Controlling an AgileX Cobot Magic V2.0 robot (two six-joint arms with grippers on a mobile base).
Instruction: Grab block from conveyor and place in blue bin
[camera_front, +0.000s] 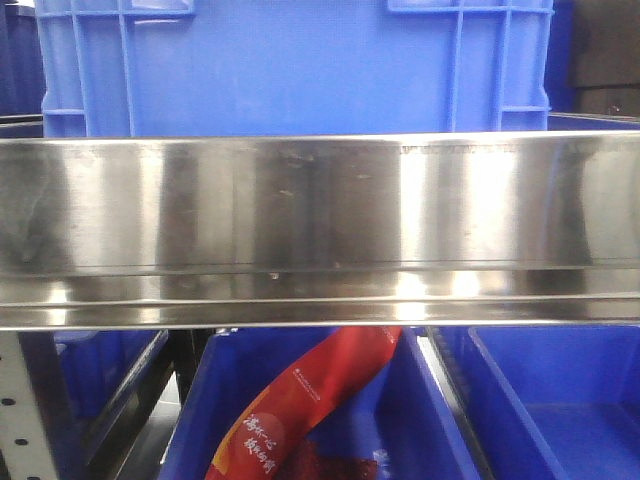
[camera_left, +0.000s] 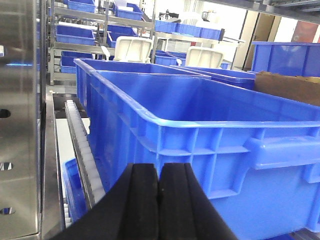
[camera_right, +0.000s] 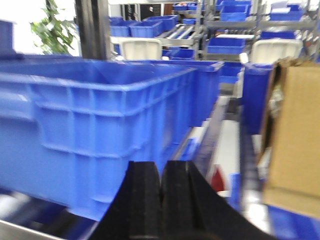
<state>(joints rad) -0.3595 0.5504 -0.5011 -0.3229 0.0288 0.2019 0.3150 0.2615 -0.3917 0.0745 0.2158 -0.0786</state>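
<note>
Left gripper (camera_left: 159, 192): black jaws pressed together, nothing between them. Right gripper (camera_right: 161, 192): black jaws also pressed together, holding nothing; that view is blurred.

Landmark is the large blue plastic ribbed bin (camera_left: 200, 150). In the left wrist view it sits just beyond the left gripper and is open-topped; its inside floor is hidden. A white roller track (camera_left: 82, 150) runs along the bin's left side, with a brushed steel panel (camera_left: 17, 125) further left. A brown cardboard sheet (camera_left: 290, 85) lies to the bin's right.

In the right wrist view the bin (camera_right: 100, 120) is left of the gripper and a brown cardboard box (camera_right: 295, 135) is to the right.

Front view: a shiny steel rail (camera_front: 320, 230) crosses below the bin (camera_front: 300, 70). Under the rail, a red printed packet (camera_front: 300, 410) lies in a lower blue tub (camera_front: 420, 420).

No block or conveyor belt is visible in any view.
</note>
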